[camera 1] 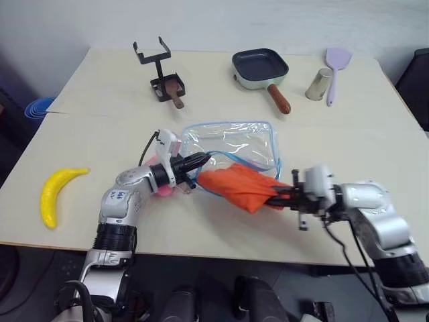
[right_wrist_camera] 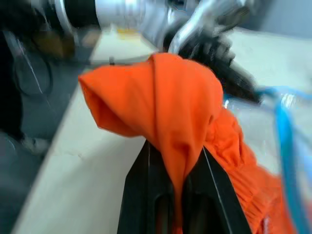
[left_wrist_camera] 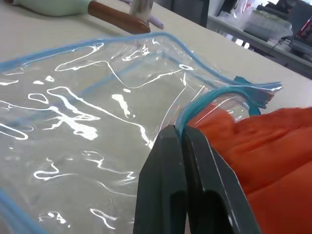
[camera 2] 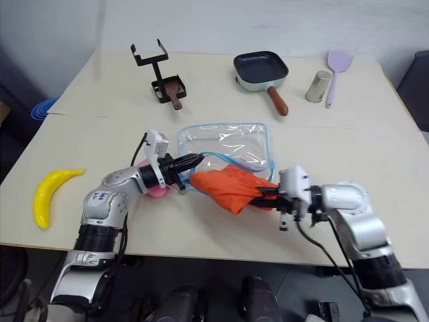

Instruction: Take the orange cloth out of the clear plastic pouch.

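The clear plastic pouch [camera 1: 231,142] with light blue trim lies flat in the middle of the table. My left gripper [camera 1: 203,159] is shut on the blue zipper edge [left_wrist_camera: 195,108] at the pouch's near left corner. The orange cloth [camera 1: 236,185] is bunched just in front of the pouch, with its far edge at the pouch's mouth. My right gripper [camera 1: 276,195] comes in from the right and is shut on a fold of the cloth [right_wrist_camera: 170,97], holding that end a little off the table.
A small pink toy [camera 1: 163,190] sits under my left wrist. A banana [camera 1: 57,194] lies at the near left. Along the far side are a black stand [camera 1: 161,67], a frying pan [camera 1: 260,67], a metal cup [camera 1: 320,84] and a lilac spatula [camera 1: 336,70].
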